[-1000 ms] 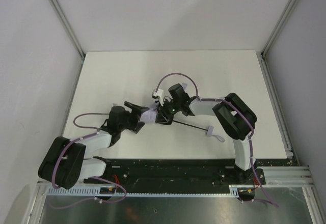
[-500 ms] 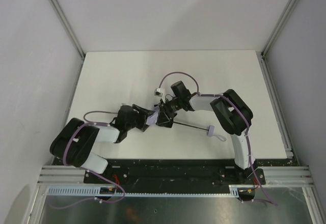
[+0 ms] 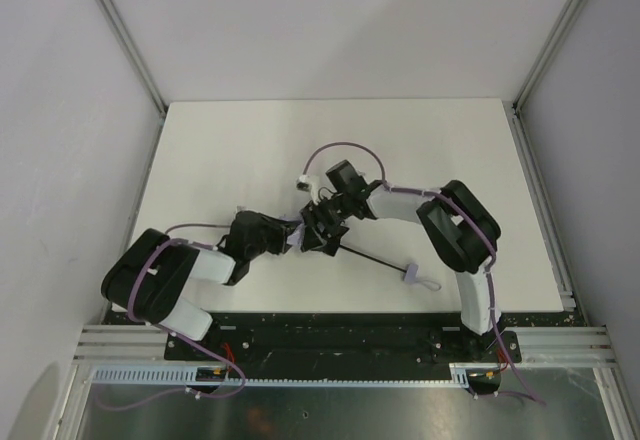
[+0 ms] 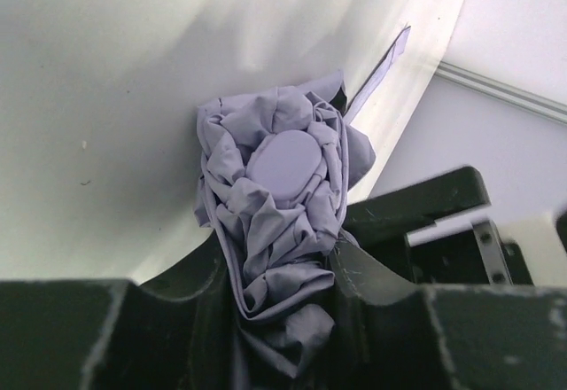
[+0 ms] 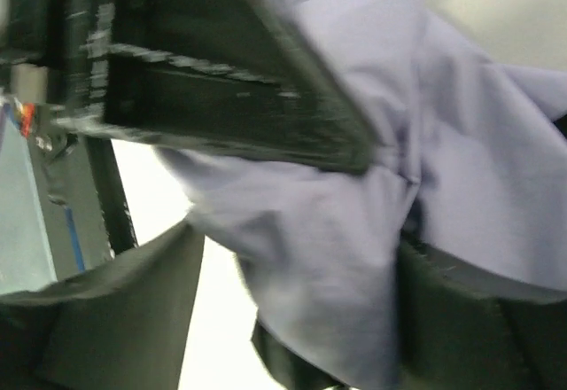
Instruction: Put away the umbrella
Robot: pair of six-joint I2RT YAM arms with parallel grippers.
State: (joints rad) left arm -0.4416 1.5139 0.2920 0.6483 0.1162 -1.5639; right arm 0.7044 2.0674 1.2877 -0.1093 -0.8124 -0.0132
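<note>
Where the two arms meet near the middle of the flat white bench [image 3: 240, 150], a compact umbrella with a pale lavender-grey fabric canopy [image 3: 297, 232] is held between them. The left fingers [image 4: 168, 328] pinch the bunched canopy below its rounded cap. The right fingers [image 5: 230, 97] are opening around folds on the opposite side. A thin black shaft [image 3: 370, 257] runs out to the small pale handle [image 3: 412, 274]. The canopy looks gathered, but the shaft appears extended, so the task seems partly done.
</note>
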